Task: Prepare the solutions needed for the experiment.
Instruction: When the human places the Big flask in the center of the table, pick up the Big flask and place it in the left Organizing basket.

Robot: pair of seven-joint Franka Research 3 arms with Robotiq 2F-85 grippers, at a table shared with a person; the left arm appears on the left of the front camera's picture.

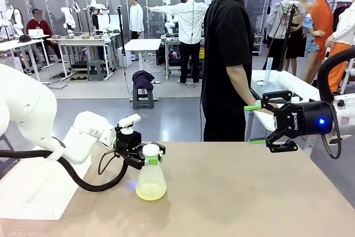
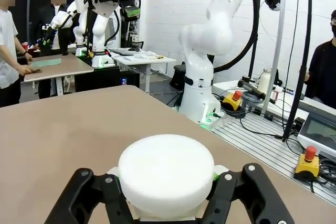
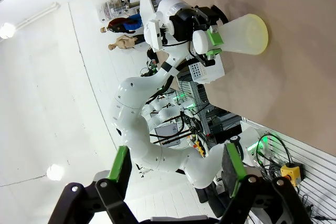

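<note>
A translucent plastic conical flask (image 1: 151,180) stands upright on the brown table (image 1: 238,192), left of centre. A band of pale yellow-green solution (image 1: 151,193) sits at its bottom, and a white round cap (image 1: 151,150) tops its neck. My left gripper (image 1: 151,156) is shut on the flask's neck just under the cap. From the left wrist the cap (image 2: 166,173) shows between the black fingers (image 2: 86,195). My right gripper (image 1: 254,123) hangs open in the air at the right, nothing between its green pads (image 3: 121,167); its wrist view shows the flask (image 3: 242,34) far off.
A person in a black shirt (image 1: 230,54) stands at the table's far edge, right of centre. A white mesh basket (image 1: 33,190) lies on the table's left part. Bare tabletop spreads from the flask to the right edge.
</note>
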